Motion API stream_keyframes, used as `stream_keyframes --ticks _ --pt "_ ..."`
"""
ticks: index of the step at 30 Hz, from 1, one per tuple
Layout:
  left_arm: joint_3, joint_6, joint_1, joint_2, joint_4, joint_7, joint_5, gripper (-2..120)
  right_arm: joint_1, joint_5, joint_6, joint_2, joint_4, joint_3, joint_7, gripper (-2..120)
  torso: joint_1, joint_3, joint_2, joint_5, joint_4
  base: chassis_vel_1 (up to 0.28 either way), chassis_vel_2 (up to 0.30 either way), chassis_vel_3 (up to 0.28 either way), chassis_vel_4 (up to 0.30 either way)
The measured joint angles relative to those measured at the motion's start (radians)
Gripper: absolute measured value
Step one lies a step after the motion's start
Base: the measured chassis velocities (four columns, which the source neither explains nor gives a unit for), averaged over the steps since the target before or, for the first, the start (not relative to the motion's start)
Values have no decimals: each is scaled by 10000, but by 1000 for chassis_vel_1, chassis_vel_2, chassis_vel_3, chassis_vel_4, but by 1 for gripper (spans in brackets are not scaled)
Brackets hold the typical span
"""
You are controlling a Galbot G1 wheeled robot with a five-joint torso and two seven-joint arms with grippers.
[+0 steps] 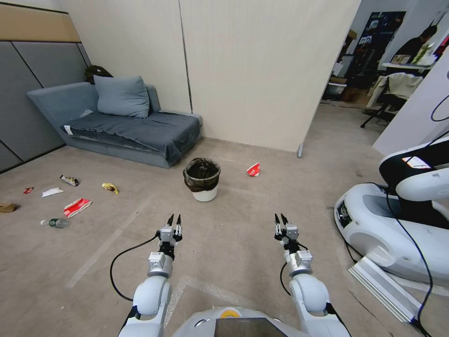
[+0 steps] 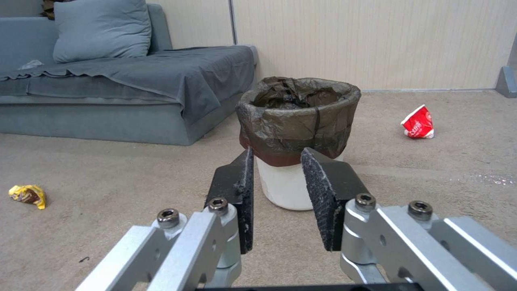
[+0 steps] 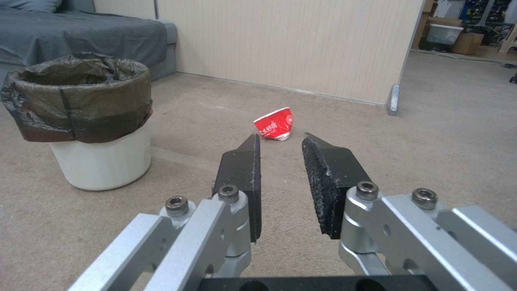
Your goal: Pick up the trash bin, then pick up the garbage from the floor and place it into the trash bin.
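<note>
Head camera looking forward and down from high over the floor (image 1: 243,262), both wrist cameras looking low along it past each claw, all three sharing the trash bin (image 1: 202,179) and red-and-white carton (image 1: 253,170).

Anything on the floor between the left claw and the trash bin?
Nothing visible. Bare carpet lies between the open left claw and the trash bin; the red paper cup sits off to the bin's right.

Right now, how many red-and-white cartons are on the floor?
2. One red-and-white carton lies right of the trash bin, near the partition wall. The flattened carton lies far left, beside the clear bottle. Others may sit outside the view.
</note>
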Motion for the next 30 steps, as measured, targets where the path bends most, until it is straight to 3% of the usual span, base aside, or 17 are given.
stream_keyframes --ticks 25,28,30 --pt "0 21 0 13 -2 -10 -10 25 -6 9 -35 0 22 0 20 22 0 0 0 1 0 0 0 0 0" --pt "-1 310 3 121 -131 -132 -103 33 -99 147 -486 -22 354 48 406 30 0 0 0 2 2 0 0 0 0" --pt "-17 983 9 373 -448 -441 -339 41 -312 476 -1487 -85 1129 216 1314 38 0 0 0 -3 -1 0 0 0 0"
